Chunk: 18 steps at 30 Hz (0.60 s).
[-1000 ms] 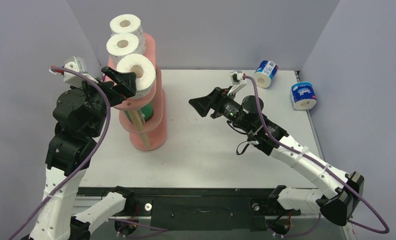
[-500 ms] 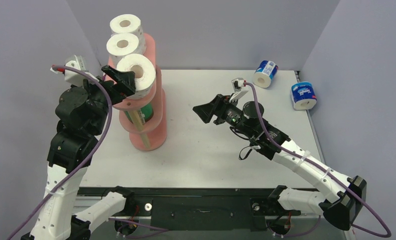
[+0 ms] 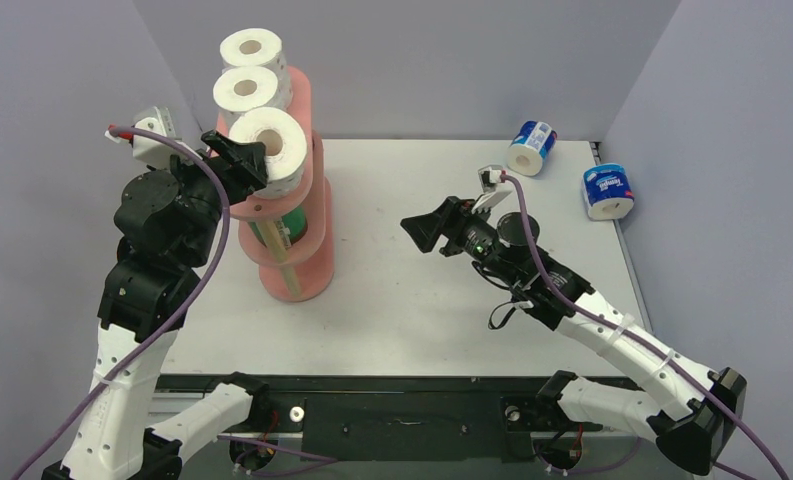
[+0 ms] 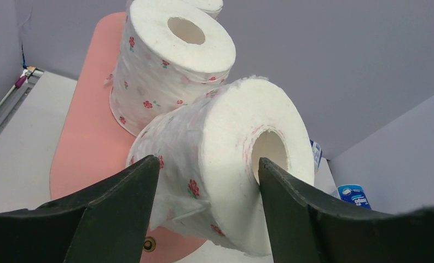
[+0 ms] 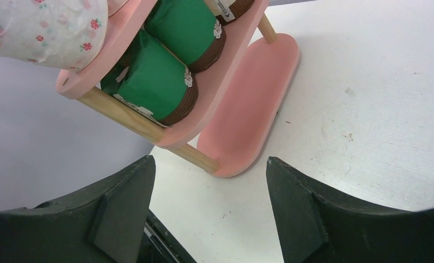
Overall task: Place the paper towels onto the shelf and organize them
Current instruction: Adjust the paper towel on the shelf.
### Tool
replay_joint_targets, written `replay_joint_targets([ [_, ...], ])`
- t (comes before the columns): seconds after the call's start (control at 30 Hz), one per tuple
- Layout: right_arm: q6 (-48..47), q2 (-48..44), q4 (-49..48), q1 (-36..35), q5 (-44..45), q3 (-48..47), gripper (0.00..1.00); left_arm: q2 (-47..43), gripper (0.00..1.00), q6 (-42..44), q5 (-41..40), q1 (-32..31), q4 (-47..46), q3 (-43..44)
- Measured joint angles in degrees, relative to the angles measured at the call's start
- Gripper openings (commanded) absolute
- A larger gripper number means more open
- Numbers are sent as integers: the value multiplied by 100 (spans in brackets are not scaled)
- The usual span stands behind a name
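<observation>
The pink shelf [image 3: 308,262] stands at the table's left. Three white paper towels with red flowers sit on its top board: two upright [image 3: 252,47] [image 3: 245,90], and the front one [image 3: 275,148] tipped on its side. My left gripper [image 3: 240,160] is closing on that front roll [image 4: 225,159], one finger on its end face by the core and the other on its curved side. The upright roll [image 4: 171,60] stands just behind it. Two green-wrapped rolls [image 5: 154,82] [image 5: 190,30] lie on the middle board. My right gripper [image 3: 427,228] hangs open and holds nothing, mid-table, facing the shelf's bare bottom board [image 5: 253,104].
Two blue-white wrapped rolls lie on the table at the back right, one near the back wall [image 3: 532,147] and one by the right wall [image 3: 608,190]. The left arm crowds the shelf's left side. Grey walls enclose the table on three sides.
My left jaws have narrowed onto the front top roll. The right arm has drawn back to the right, away from the shelf, with its jaws unchanged.
</observation>
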<state>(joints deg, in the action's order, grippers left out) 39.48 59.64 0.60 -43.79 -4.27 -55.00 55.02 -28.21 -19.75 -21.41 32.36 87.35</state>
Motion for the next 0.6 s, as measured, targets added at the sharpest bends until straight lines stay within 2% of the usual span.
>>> replay_joint_targets([
  [0.17, -35, -109, 42, 28, 129, 72, 69, 0, 59, 31, 0, 0, -44, 0],
  [0.37, -114, -236, 46, 37, 258, 160, 69, 0, 48, 37, -4, -2, -68, 2],
  [0.6, -133, -310, 48, 74, 304, 203, 69, -63, 41, 39, -98, -2, -66, 2],
])
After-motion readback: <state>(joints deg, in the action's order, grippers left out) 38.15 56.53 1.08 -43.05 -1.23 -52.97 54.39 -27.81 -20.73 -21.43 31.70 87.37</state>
